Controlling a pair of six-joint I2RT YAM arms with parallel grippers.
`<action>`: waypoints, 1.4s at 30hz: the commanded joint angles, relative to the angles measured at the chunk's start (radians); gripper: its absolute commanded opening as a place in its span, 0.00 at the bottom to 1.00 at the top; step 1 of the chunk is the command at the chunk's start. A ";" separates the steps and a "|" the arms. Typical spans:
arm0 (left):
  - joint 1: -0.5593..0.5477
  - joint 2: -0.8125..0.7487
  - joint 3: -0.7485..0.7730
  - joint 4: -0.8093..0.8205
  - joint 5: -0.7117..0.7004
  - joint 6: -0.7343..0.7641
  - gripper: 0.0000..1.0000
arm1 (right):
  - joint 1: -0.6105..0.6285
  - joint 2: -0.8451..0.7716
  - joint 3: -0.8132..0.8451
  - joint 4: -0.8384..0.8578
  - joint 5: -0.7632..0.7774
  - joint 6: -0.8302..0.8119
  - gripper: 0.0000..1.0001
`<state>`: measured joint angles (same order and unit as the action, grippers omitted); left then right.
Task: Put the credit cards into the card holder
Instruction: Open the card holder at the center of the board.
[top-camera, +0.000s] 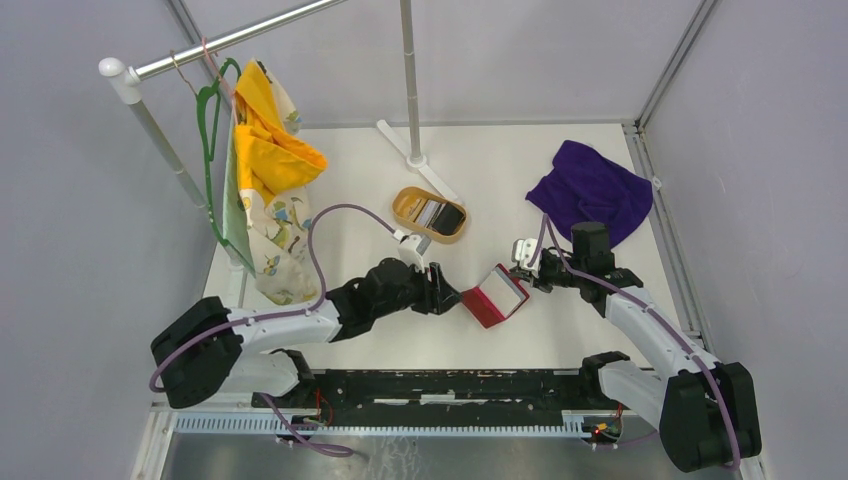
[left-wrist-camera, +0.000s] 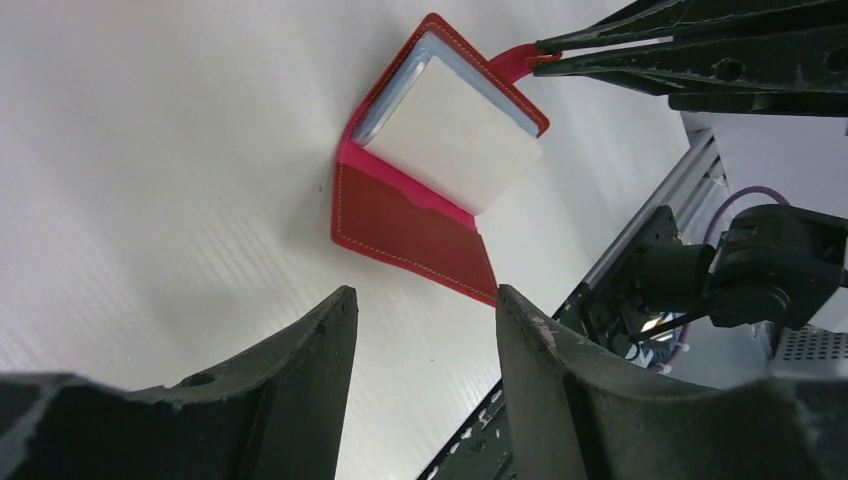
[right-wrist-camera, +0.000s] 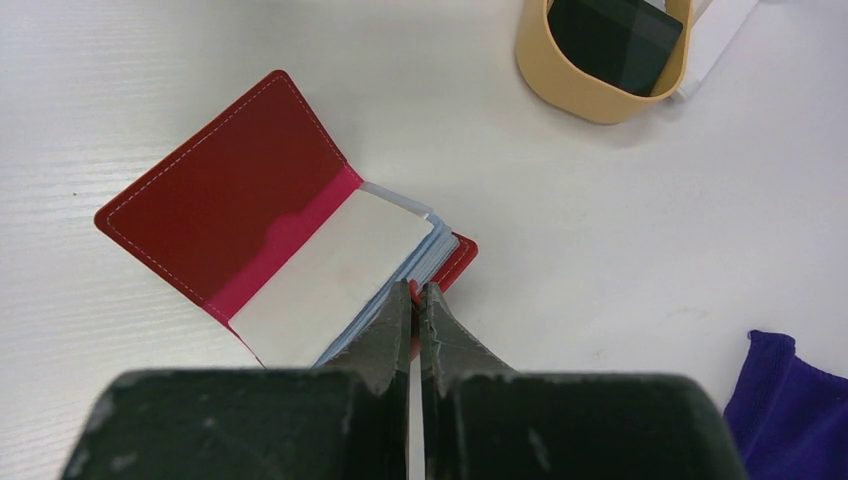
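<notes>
While right tool (right-wrist-camera: 415, 292) apparently pinches the card holder (right-wrist-camera: 225, 190), left tool (left-wrist-camera: 425, 297) gapes.

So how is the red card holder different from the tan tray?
The card holder is red and lies open like a book; the tray is tan and oval, with a raised wall. The card holder shows a whitish card on top; the tray shows a black card. The right gripper pinches the card holder's edge; nothing touches the tray. Both hold cards.
</notes>
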<state>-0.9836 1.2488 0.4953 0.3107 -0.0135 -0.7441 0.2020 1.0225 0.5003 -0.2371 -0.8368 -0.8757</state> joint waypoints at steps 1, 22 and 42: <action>0.000 0.054 0.087 0.089 0.088 -0.043 0.60 | -0.005 0.003 0.006 0.025 -0.031 0.009 0.00; 0.031 0.573 0.200 0.036 0.106 -0.003 0.16 | -0.020 0.104 0.039 -0.037 0.227 -0.005 0.06; 0.085 0.636 0.363 -0.162 0.027 0.201 0.13 | -0.049 0.125 0.106 -0.150 0.136 -0.005 0.53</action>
<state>-0.9138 1.8385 0.8719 0.2779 0.1055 -0.6357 0.1566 1.1191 0.5545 -0.3332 -0.6556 -0.8345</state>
